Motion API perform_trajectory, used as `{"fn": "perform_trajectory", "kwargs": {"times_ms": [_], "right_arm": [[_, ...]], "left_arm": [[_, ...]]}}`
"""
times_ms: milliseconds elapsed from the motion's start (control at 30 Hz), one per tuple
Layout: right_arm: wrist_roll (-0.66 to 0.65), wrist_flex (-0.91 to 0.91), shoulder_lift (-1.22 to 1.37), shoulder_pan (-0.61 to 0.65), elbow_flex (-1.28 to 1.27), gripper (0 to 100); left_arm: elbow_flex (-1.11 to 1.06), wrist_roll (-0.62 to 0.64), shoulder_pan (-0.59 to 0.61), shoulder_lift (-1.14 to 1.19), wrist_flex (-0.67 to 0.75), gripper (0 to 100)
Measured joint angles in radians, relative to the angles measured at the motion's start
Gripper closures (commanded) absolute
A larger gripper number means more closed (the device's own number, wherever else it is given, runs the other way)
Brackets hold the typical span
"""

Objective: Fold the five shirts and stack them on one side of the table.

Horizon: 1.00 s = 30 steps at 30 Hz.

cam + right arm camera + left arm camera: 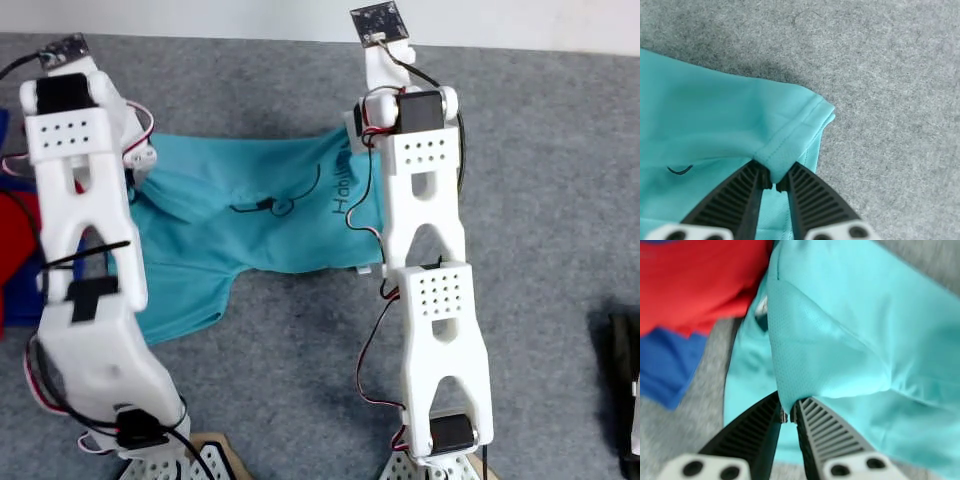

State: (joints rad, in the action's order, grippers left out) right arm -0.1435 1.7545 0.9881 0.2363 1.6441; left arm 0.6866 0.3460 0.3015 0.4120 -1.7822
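Left hand [787, 416], right hand [774, 184] both pinching the teal shirt [250, 230], a fold setup, I'd say. Red shirt [15, 235] sits at nine o'clock.

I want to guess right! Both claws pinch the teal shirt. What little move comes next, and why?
The left gripper and right gripper are each shut on the teal shirt, which lies mostly unfolded. So probably: lift both together and carry that edge over the shirt.
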Motion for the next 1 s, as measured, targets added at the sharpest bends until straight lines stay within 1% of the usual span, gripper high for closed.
{"fn": "perform_trajectory", "kwargs": {"times_ms": [100,200,267,333,433,533,667,767,867,1000], "right_arm": [[-0.037,0.0,-0.002,0.0,-0.012,99.2],[-0.049,0.0,-0.002,0.0,-0.046,99.2],[-0.055,0.0,-0.002,-0.002,-0.054,99.2],[-0.071,0.0,-0.009,-0.003,-0.066,99.2],[-0.077,0.0,-0.081,-0.003,-0.144,99.2],[-0.083,0.0,-0.232,0.006,-0.305,99.2],[-0.083,0.0,-0.474,0.06,-0.611,99.2],[-0.075,0.0,-0.624,0.075,-0.825,99.2],[-0.064,-0.018,-0.718,0.075,-0.997,99.2],[-0.064,-0.103,-0.792,0.075,-1.201,99.2]], "left_arm": [[-0.144,-0.006,-0.002,-0.127,0.0,99],[-0.239,-0.012,0.003,-0.219,0.0,99],[-0.281,-0.02,0.021,-0.247,0.0,99],[-0.311,-0.055,0.044,-0.255,0.0,99],[-0.345,-0.1,0.078,-0.255,0.0,99],[-0.379,-0.114,0.098,-0.255,0.0,99],[-0.42,-0.115,0.1,-0.258,0.0,99],[-0.451,-0.115,0.1,-0.264,0.0,99],[-0.493,-0.115,0.1,-0.265,0.0,99],[-0.552,-0.115,0.1,-0.265,0.0,99]]}}
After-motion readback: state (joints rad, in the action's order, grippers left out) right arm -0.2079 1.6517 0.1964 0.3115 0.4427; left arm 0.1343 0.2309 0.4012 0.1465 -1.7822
